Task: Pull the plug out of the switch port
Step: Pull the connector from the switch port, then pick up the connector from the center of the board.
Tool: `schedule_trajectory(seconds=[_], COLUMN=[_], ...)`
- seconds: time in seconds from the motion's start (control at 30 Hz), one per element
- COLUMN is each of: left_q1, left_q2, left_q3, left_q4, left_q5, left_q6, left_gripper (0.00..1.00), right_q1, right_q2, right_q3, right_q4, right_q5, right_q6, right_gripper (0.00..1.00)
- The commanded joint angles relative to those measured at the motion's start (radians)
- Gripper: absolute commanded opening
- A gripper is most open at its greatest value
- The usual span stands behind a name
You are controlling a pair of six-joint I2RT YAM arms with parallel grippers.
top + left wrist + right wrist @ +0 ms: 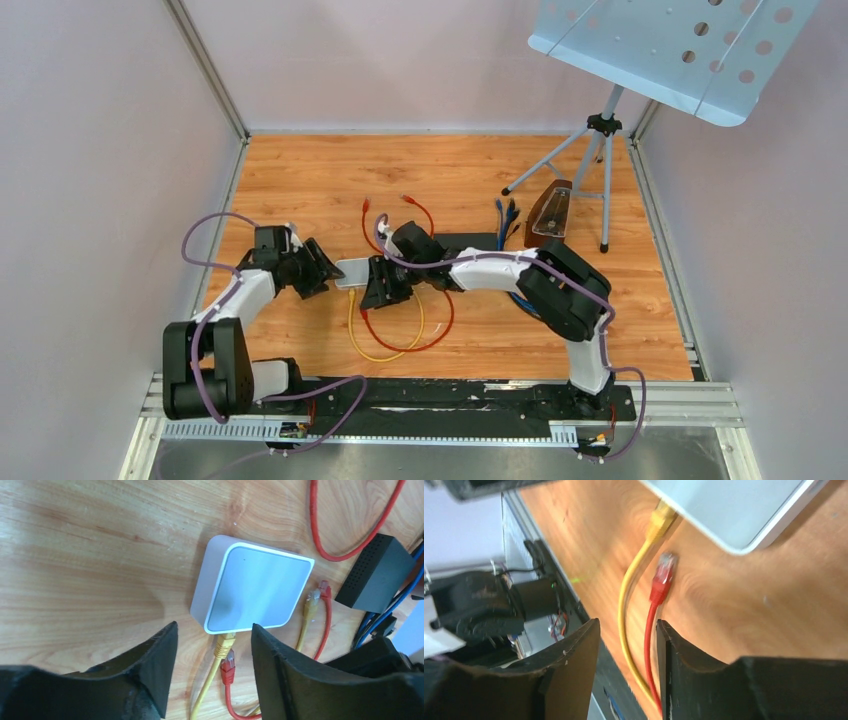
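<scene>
While both grippers stand with jaws apart and clamped on nothing, the white switch [255, 587] lies flat on the wooden table [75, 555] between them; the left gripper [214, 630] hovers just short of its near edge; the right gripper [628, 625] hangs over the yellow cable [621, 610] and the red cable [647, 640]. One yellow plug [224, 642] sits in the port on that edge; a red plug [228, 664] lies loose just beside it, out of any socket. If the yellow one is meant, I judge the sound way thus: the left gripper pins the switch body; the right takes the plug by its boot, not the cable; the latch tab is pressed; the pull runs straight along the port's line, without twisting, lest the switch skid or the tab snap.
</scene>
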State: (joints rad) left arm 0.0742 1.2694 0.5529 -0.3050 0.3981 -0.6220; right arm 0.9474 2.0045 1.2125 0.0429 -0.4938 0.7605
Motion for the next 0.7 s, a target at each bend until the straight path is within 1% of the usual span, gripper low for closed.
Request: schedule_trajectory(seconds=[0.0, 0.1, 0.23, 0.47, 0.67], left_q1=[-0.004, -0.004, -0.004, -0.003, -0.002], left_q2=[-0.105, -0.147, -0.222, -0.332, -0.386], left_q3=[0.046, 0.061, 0.065, 0.064, 0.061], left_q4=[-0.048, -0.088, -0.125, -0.203, -0.233], left_q5=[-0.053, -0.112, -0.184, -0.323, -0.368], left_q6=[0.001, -0.013, -0.037, -0.073, -0.074], left_gripper=[0.65, 0.67, 0.68, 0.73, 0.78], right_q1=[0.013, 0.049, 0.1, 0.171, 0.211], right_q2=[-0.136, -0.178, -0.199, -0.113, -0.043], right_q3=[-0.044, -0.075, -0.099, -0.006, 0.032], right_q4=[-0.145, -0.228, -0.273, -0.349, -0.396], right_q5=[-0.049, -0.02, 0.027, 0.125, 0.219], right_q6=[-0.217, -0.299, -0.361, -0.408, -0.427], right_gripper=[0.45, 0.45, 0.45, 0.44, 0.42])
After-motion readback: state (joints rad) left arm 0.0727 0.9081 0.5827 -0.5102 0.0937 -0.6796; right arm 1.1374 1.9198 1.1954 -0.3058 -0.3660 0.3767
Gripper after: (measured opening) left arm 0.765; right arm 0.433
